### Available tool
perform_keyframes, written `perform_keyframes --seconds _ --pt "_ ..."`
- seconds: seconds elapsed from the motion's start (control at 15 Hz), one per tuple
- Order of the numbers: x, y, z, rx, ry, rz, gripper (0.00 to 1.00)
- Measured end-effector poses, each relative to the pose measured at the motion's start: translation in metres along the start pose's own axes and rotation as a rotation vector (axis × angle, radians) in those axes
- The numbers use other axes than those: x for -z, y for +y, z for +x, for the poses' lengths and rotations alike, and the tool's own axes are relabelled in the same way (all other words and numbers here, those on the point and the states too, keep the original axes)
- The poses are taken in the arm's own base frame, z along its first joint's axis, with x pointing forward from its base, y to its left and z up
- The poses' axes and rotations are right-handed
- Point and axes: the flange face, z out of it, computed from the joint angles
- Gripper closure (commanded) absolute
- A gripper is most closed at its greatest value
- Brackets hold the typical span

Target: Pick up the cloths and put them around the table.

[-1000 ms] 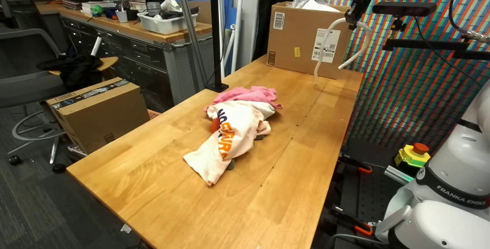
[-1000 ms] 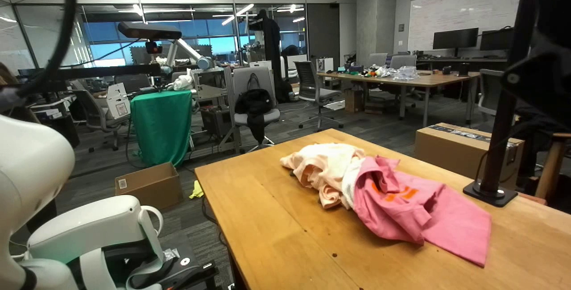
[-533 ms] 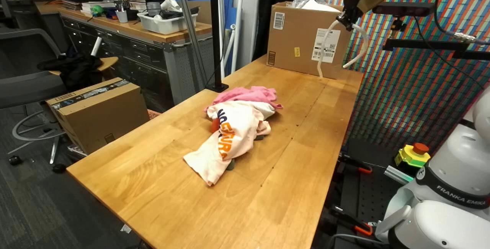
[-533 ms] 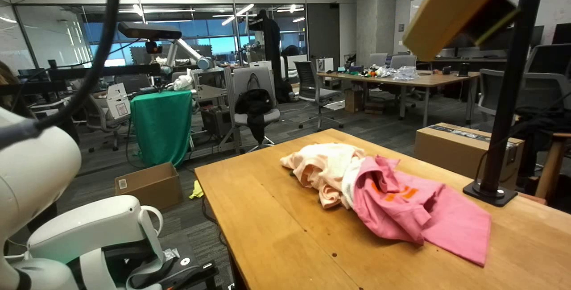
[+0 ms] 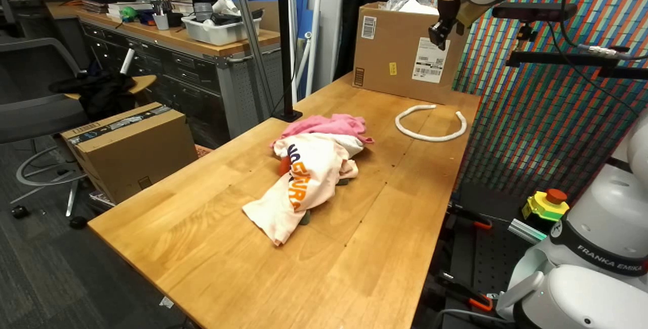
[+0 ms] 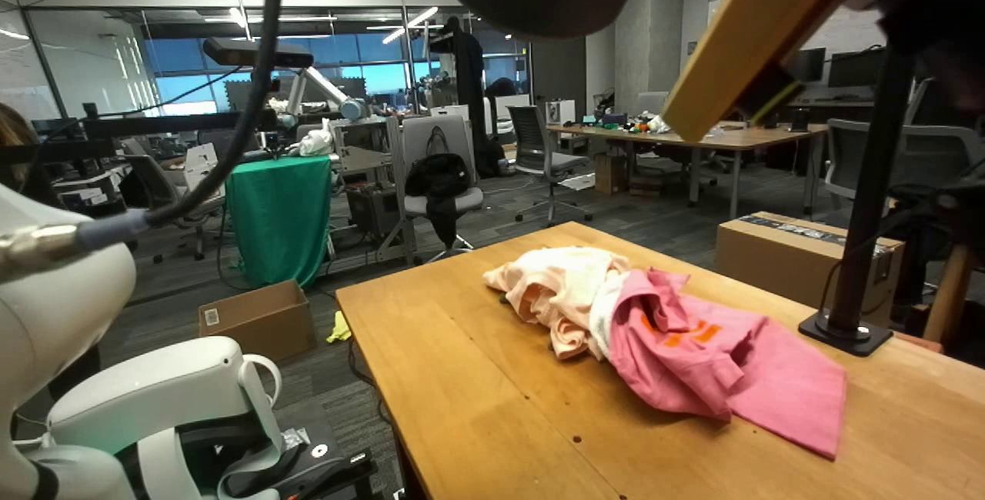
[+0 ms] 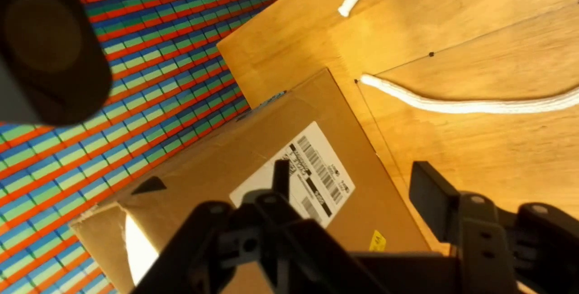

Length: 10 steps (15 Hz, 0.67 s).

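White cord released, cloth heap unchanged

Tool has just let go of the cord. Wrist view: pads well apart, nothing between them. In an exterior view the cord lies on the desk as a broken ring, gap facing the big cardboard box, one end just beside it but not touching.

Meaning: tool is free for cloth work. Cord isn't a cloth (my guess is it's being cleared first, no proof here), so I'd log the cloth spreading as not yet done.

Cloths: bunched together on the desk in both exterior views. Peach cloth at one end, pink cloth at the other with a flap lying flat, what looks like a white cloth between. Something orange shows beside the peach one; can't tell what.

Diff vs half a second ago: then the cord hangs from the tool, ends drooping; now it's on the desk and the tool sits further left in an exterior view, seen against the box. Heap: same spot, same folds.

Next pick probably wants a single layer; overlapping folds could bring up two cloths at once.
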Motion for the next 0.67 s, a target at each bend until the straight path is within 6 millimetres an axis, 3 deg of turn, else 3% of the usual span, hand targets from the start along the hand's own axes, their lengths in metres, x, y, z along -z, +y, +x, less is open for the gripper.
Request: perform_keyframes --seconds 0.47,0.67 --pt "0.086 -0.137 -0.014 0.367 0.121 0.116 0.0" --pt "0.117 -0.186 -0.024 0.508 0.182 0.191 0.0"
